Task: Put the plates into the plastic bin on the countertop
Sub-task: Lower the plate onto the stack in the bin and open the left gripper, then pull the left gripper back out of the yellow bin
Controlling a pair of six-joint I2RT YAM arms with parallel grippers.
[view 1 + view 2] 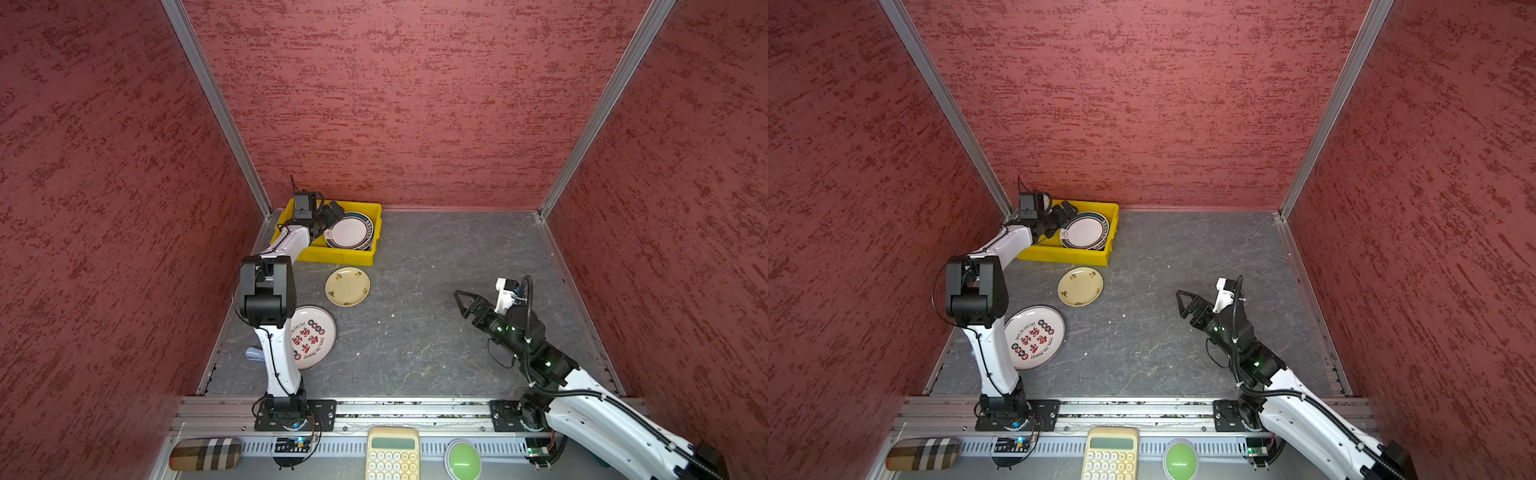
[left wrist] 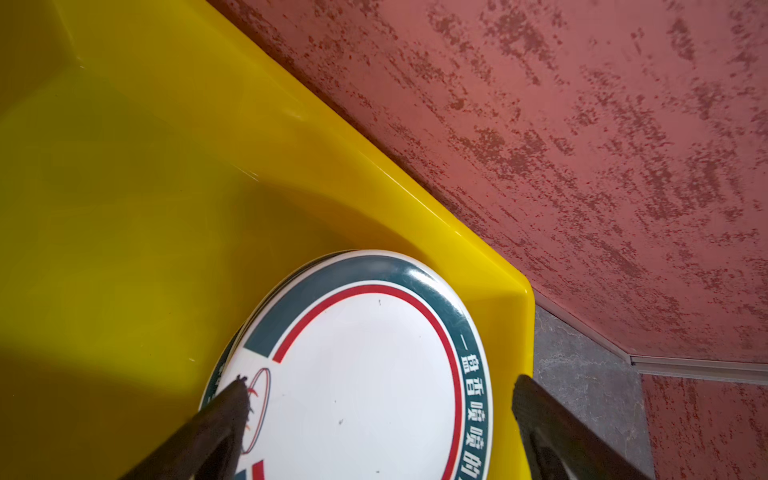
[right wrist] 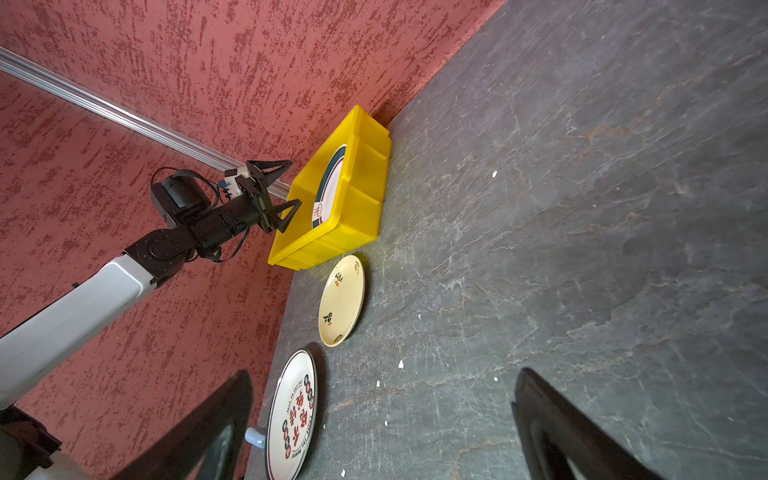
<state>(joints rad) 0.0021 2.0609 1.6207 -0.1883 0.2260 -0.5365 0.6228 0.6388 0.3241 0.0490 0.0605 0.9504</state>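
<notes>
The yellow plastic bin (image 1: 340,255) (image 1: 1067,255) (image 2: 166,187) (image 3: 353,199) stands in the countertop's (image 1: 436,270) far left corner. A white plate with a dark green rim (image 1: 351,232) (image 1: 1086,232) (image 2: 361,374) (image 3: 330,183) lies in it on top of other plates, whose rims alone show. My left gripper (image 1: 334,220) (image 1: 1068,216) (image 2: 380,379) (image 3: 295,182) hangs open over the bin, with nothing between its jaws. A cream floral plate (image 1: 347,286) (image 1: 1080,286) (image 3: 341,300) and a red-lettered plate (image 1: 313,338) (image 1: 1036,337) (image 3: 293,415) lie on the countertop. My right gripper (image 1: 459,304) (image 1: 1180,304) (image 3: 382,374) is open and empty at the right.
A small pale blue object (image 1: 253,354) (image 3: 254,436) lies beside the red-lettered plate, under my left arm. Red textured walls close three sides. On the front ledge beyond the rail sit a plaid case (image 1: 205,453), a yellow calculator (image 1: 392,453) and a green button (image 1: 462,459).
</notes>
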